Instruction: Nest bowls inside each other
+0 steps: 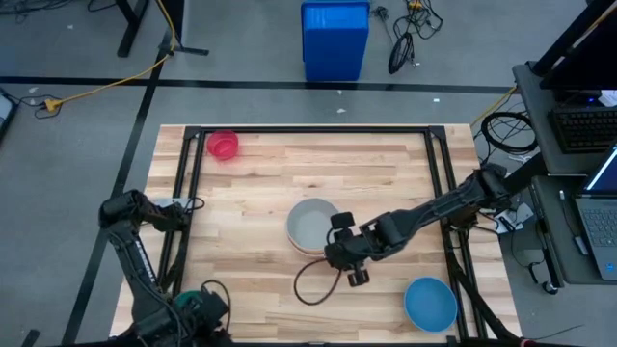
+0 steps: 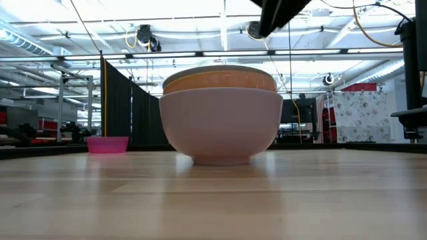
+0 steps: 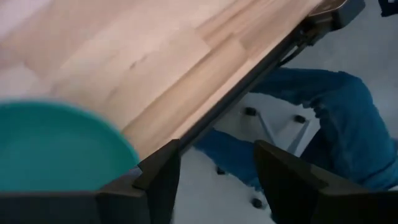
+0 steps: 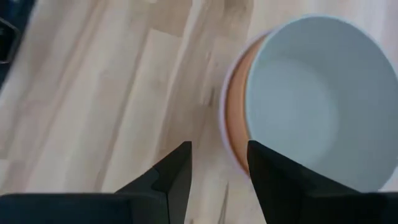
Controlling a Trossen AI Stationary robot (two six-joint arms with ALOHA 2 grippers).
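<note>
At the table's middle stands a stack of bowls (image 1: 313, 225): a grey bowl (image 4: 311, 99) sits in an orange one (image 4: 236, 118), and that sits in a pale one (image 2: 221, 127), which rests on its base. My right gripper (image 4: 217, 168) hovers open just off the stack's near right side (image 1: 353, 270), touching nothing. A small magenta bowl (image 1: 223, 146) rests at the far left and a blue bowl (image 1: 430, 303) at the near right. My left gripper (image 3: 217, 168) hangs open over the near left table edge, beside a teal bowl (image 3: 56, 146).
A dark cable loop (image 1: 316, 284) sticks out from my right arm above the table. A tall blue bin (image 1: 335, 39) stands on the floor beyond the far edge. A person's leg in blue trousers (image 3: 336, 118) shows past the near left table edge.
</note>
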